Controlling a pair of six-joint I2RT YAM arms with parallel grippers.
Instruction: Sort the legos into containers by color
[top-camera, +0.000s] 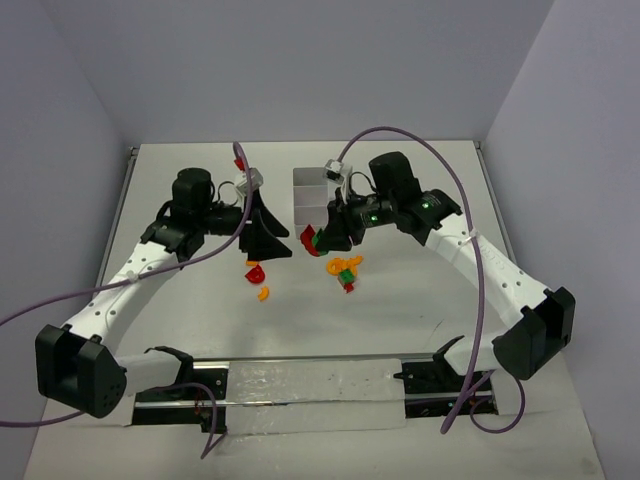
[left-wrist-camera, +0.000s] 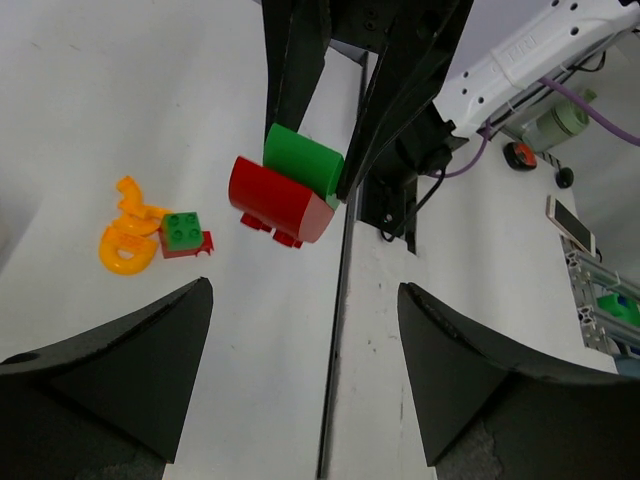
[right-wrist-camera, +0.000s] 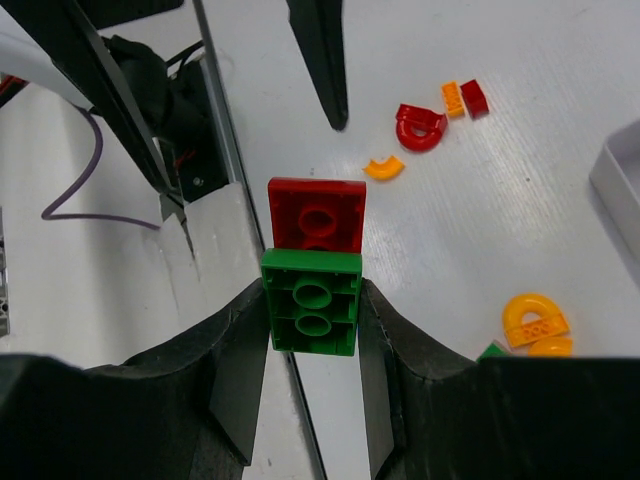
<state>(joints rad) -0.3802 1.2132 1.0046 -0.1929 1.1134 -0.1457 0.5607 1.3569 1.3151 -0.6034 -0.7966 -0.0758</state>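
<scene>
Right claw (right-wrist-camera: 312, 318) grips green brick (right-wrist-camera: 311, 285), red brick (right-wrist-camera: 317, 213) stuck to its far end; tray (top-camera: 310, 192) sits just above it in the top view. Left claw (left-wrist-camera: 303, 300) open.

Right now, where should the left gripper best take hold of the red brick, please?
Probably across the flat side walls of the red brick, which jut clear of the green brick shut in the right gripper. The open left gripper faces it, so approach head-on.
</scene>
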